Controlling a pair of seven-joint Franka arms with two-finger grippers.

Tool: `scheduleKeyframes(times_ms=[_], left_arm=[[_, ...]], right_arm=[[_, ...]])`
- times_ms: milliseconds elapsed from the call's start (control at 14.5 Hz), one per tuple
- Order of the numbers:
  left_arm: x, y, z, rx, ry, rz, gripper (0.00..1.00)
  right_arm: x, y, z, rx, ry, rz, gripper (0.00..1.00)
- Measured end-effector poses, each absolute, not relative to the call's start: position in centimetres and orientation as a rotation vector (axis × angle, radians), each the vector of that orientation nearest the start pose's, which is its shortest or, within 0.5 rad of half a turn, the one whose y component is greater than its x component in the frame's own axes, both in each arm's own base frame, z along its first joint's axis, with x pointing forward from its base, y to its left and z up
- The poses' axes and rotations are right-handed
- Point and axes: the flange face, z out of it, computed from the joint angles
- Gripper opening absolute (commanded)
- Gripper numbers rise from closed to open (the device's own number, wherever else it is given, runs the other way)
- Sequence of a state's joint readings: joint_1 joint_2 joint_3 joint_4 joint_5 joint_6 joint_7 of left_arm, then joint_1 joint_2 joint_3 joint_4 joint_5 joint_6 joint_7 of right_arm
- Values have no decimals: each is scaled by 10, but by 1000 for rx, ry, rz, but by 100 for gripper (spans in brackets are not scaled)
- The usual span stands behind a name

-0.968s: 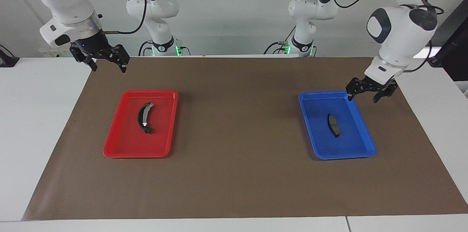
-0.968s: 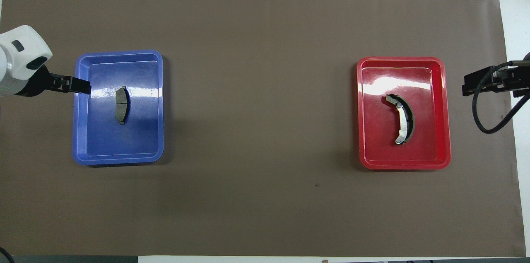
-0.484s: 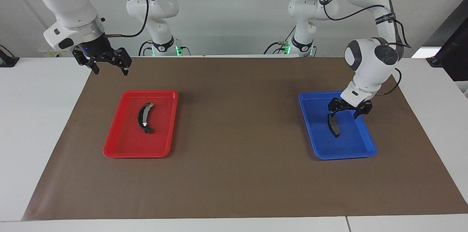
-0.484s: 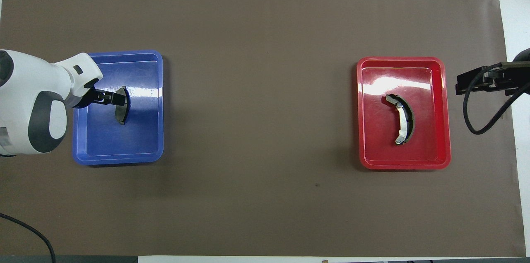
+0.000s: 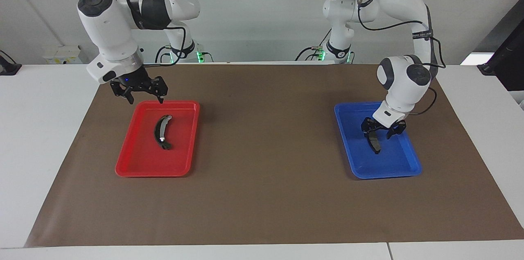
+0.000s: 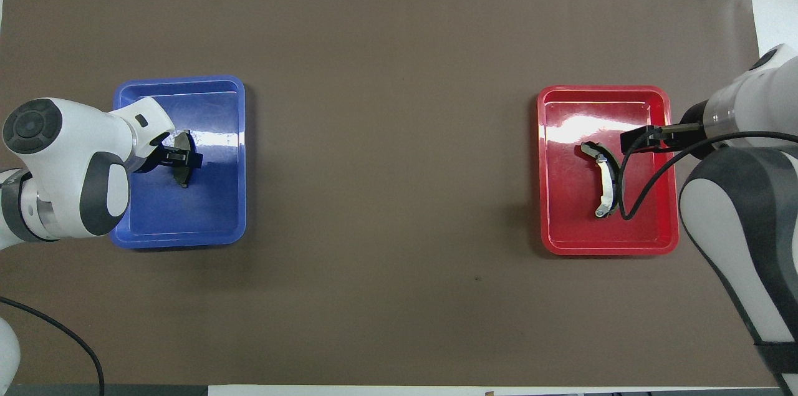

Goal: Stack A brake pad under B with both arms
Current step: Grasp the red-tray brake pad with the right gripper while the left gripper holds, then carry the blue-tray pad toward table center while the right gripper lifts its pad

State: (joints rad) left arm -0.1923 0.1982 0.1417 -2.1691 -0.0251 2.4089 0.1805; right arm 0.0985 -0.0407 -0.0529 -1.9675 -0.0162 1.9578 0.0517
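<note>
The A brake pad (image 5: 375, 145), a short dark-grey pad, lies in the blue tray (image 5: 395, 162) toward the left arm's end of the table. My left gripper (image 5: 377, 133) is down in that tray, open, with one finger on each side of the pad's middle; from overhead the left gripper (image 6: 182, 158) covers the middle of the pad (image 6: 182, 178). B (image 5: 161, 132), the long black crescent with a silver strip, rests in the red tray (image 5: 139, 161). My right gripper (image 5: 146, 98) hangs open over that tray, clear of B (image 6: 603, 187).
Both trays sit on a brown mat (image 5: 266, 149) that covers most of the white table, the blue tray (image 6: 187, 221) and red tray (image 6: 648, 234) well apart. A black cable (image 6: 625, 199) from the right arm loops above B in the overhead view.
The left gripper came down from the blue tray's corner onto the pad and its fingers have started to narrow. The right gripper travelled from over the mat's edge to above the red tray.
</note>
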Motion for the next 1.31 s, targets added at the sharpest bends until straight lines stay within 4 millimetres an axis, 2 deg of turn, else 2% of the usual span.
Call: scheduleKeyframes(times_ms=[207,346,484,622,829,1106,1313], left_arm=[[562,-29,303,-3109,335,-67,75],[563,-29,298,-3107,332,-87,61],[563,-30,294,-3109,328,-95,45],[564,-31,297,-3111,327,-105,36],[565,-30,304,-3113,323,-119,15],[567,-30,319,-3119,318,-102,14],[579,-34,361,-3129,318,-68,12]], right_arm=[[548,24,422,-3143,-11,-118,100],[537,18,384,-3144,-50,-122,100],[529,5,360,-3142,-48,-144,100],[524,-2,343,-3142,-69,-133,100],[521,-7,317,-3144,-98,-146,100],[519,-11,295,-3147,-105,-127,99],[519,-11,291,-3147,-111,-118,93]])
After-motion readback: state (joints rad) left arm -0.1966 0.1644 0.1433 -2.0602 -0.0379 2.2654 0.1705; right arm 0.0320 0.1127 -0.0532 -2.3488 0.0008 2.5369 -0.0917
